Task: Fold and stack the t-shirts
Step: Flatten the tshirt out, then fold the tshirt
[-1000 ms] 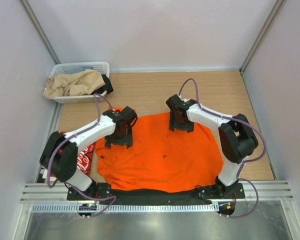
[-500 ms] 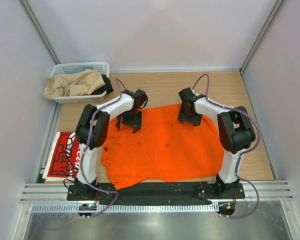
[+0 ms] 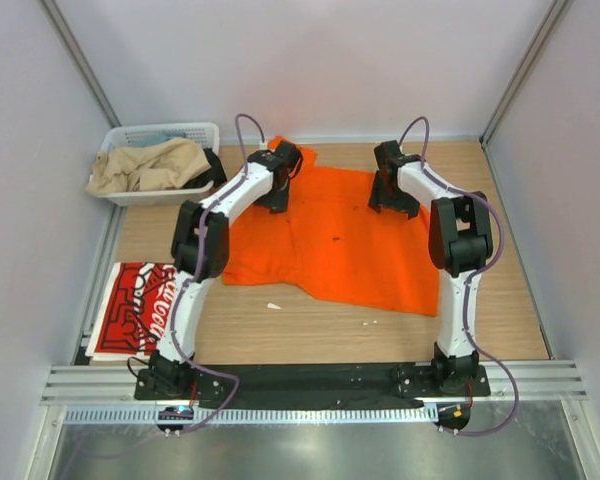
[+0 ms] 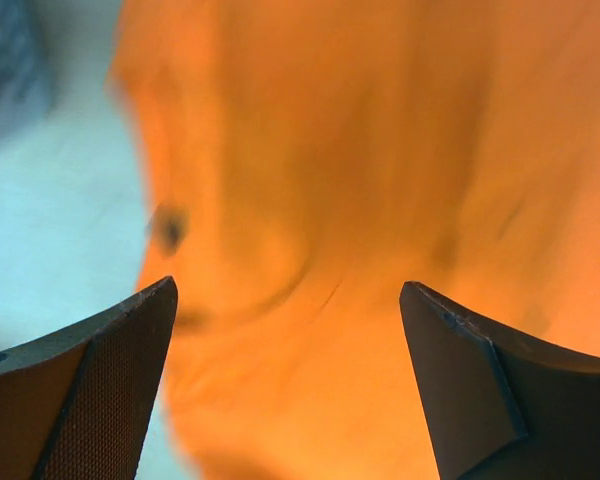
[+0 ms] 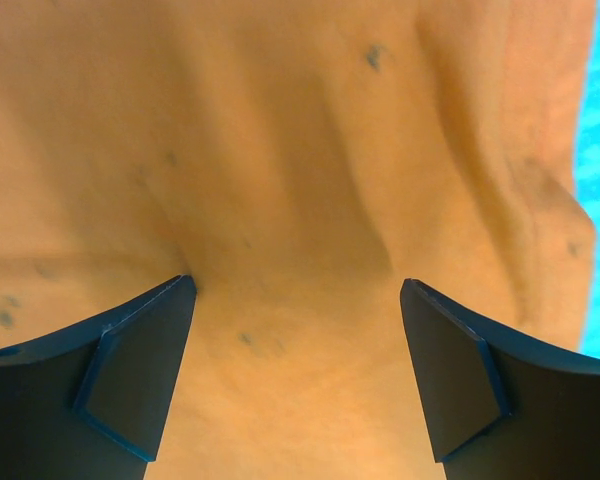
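A bright orange t-shirt (image 3: 335, 240) lies spread over the middle and back of the wooden table, its far edge near the back wall. My left gripper (image 3: 274, 196) hangs over the shirt's far left corner, jaws wide apart, with cloth and a strip of bare surface beneath the left gripper (image 4: 288, 288). Over the far right corner my right gripper (image 3: 391, 195) is open too, and orange fabric (image 5: 280, 150) fills the view past the right gripper (image 5: 298, 283). The red t-shirt (image 3: 140, 310) with white lettering lies flat at the table's near left edge.
A white slatted basket (image 3: 202, 133) holding beige cloth (image 3: 150, 165) stands at the back left corner. Two small white scraps (image 3: 273, 306) lie on the bare wood in front of the orange shirt. Walls close in on three sides.
Both arms have reached far toward the back wall, pulling the orange shirt away from the near edge. Both sets of jaws have widened. The red shirt now shows uncovered.
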